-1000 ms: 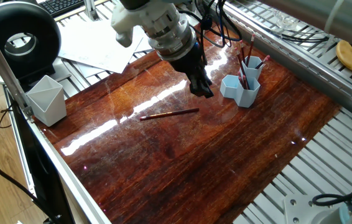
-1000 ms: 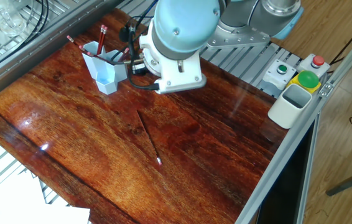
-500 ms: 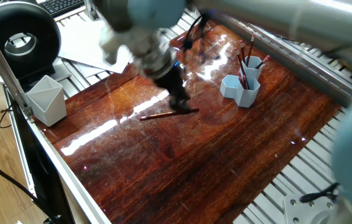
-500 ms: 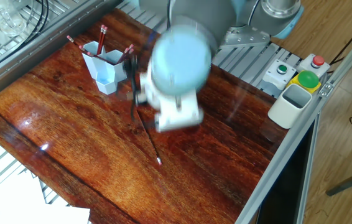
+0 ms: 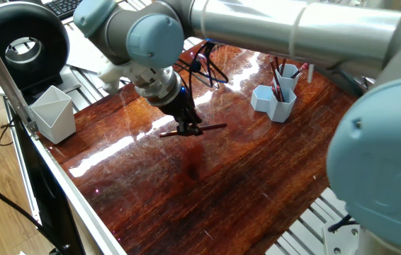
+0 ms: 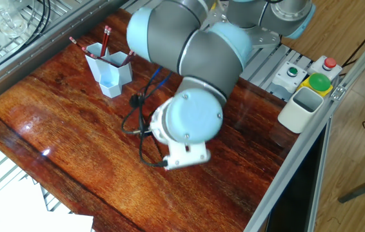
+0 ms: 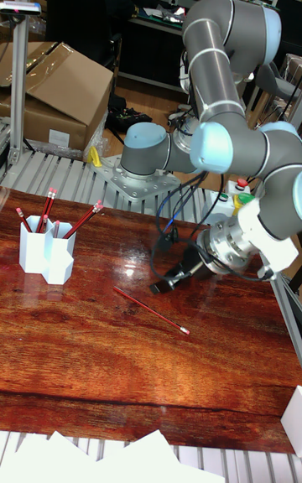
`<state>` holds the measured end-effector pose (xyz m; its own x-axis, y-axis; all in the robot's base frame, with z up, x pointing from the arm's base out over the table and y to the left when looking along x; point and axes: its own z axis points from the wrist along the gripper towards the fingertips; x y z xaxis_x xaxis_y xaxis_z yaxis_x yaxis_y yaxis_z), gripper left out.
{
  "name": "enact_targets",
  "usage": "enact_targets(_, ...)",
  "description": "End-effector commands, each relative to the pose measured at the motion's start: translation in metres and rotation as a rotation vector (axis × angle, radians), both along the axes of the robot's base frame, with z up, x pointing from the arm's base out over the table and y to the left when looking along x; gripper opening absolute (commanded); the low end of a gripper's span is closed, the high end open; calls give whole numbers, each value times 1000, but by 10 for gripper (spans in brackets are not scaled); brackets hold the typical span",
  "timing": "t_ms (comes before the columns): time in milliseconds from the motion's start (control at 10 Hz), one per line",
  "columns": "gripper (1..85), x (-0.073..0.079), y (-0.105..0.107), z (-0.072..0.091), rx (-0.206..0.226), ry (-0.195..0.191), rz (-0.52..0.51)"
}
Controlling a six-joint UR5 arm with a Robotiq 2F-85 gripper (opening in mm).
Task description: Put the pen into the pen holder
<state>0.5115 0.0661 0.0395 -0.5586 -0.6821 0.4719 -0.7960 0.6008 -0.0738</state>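
Now the pen (image 5: 193, 129) lies flat on the bench (image 5: 257, 177), well apart from the holder (image 5: 275, 101), which stands near the bench's far edge with several pencils already in it. In the tall view the pen (image 7: 151, 309) runs as a thin diagonal line across the wood, one end towards the holder (image 7: 46, 255) and the other, light-tipped end away from it.

The gripper (image 5: 188, 128) is low over the pen, about midway along its length in the one fixed view. From the tall view the gripper (image 7: 168, 280) looks to sit just beside the shaft, on the far side of it, so whether the jaws straddle the pen or stand next to it cannot be told. The jaws look slightly apart, with nothing clamped. In the other fixed view the arm's wrist hides the pen.

The pickup likely turns on the jaws closing across the shaft, not along it.
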Motion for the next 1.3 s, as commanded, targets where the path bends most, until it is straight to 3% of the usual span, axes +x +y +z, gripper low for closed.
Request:
enact_targets(0,313,-5,-11,5,-62,42,-4)
enact_targets(200,347,-15,-18,13,-89,103,29)
enact_targets(300,363,-15,-20,14,-91,110,40)
enact_targets(600,400,-10,-24,14,-100,103,69)
enact_targets(700,410,-2,-32,17,-127,91,109)
enact_targets(1000,437,-1,-35,19,-136,99,124)
enact_targets(1200,440,-4,-26,14,-96,108,125)
